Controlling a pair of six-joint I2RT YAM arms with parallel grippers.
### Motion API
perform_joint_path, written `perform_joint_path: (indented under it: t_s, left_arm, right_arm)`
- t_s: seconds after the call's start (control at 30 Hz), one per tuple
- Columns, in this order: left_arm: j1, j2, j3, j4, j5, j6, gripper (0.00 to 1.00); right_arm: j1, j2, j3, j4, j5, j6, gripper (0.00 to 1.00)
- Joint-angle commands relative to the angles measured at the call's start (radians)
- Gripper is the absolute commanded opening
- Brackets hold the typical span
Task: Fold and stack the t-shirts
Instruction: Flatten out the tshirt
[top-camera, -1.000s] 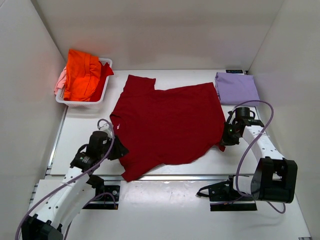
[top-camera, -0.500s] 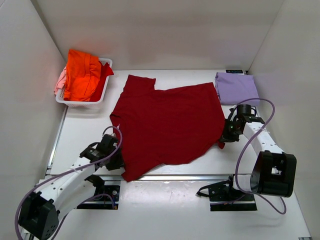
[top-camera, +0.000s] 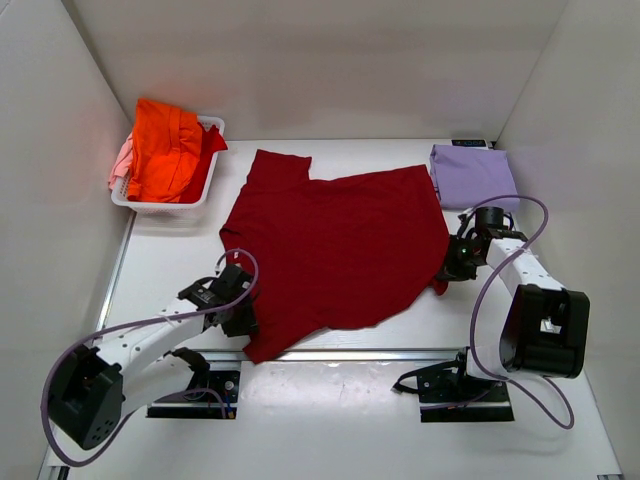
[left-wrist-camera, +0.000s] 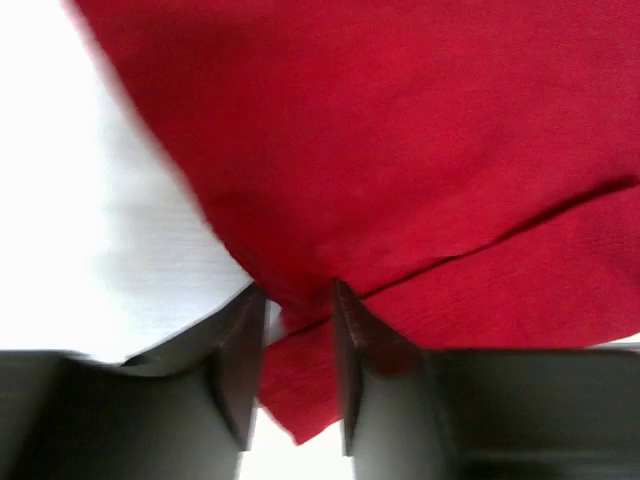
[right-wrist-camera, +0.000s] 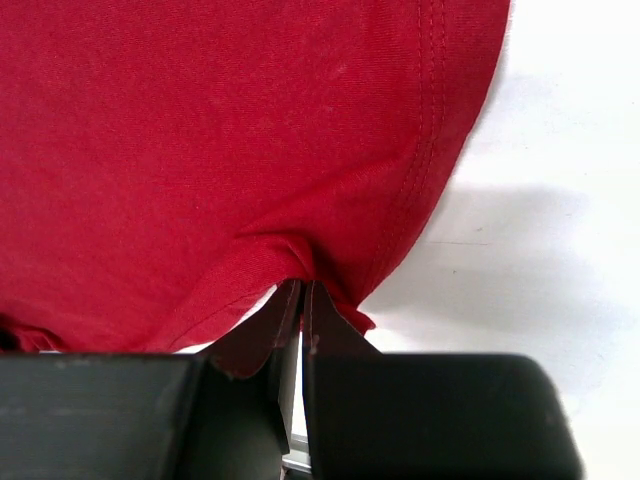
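- Large dark red cloth t-shirt (top-camera: 338, 252) spread over the middle of the white table (top-camera: 160, 265), wrinkled along its near hem.
- Left hand (left-wrist-camera: 297, 335) at the near left corner, fingers slightly apart with a cloth fold between them; right hand (right-wrist-camera: 301, 310) pinched tight on the right hem.
- Folded lavender t-shirt (top-camera: 473, 176) at far right.
- Bright orange t-shirt (top-camera: 165, 148), pale pink t-shirt (top-camera: 121, 160) and red cloth heaped in the white slatted plastic basket (top-camera: 160, 205) at far left.
- Plain white walls (top-camera: 300, 65) on three sides.

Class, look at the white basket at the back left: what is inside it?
The white basket holds a bright orange shirt on top, with a pale pink one peeking out at its left. A red cloth shows beneath the orange one, at its right.
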Motion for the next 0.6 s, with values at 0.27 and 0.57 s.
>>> perform_joint_path:
  t_s: [0.27, 0.57]
  left_arm:
    - [0.067, -0.100, 0.104, -0.054, -0.049, 0.026, 0.00]
    - [0.206, -0.255, 0.185, -0.128, -0.017, 0.115, 0.00]
  right_arm:
    - [0.001, -0.085, 0.074, -0.057, 0.033, -0.035, 0.00]
    - [-0.007, -0.193, 0.094, -0.137, 0.113, -0.035, 0.00]
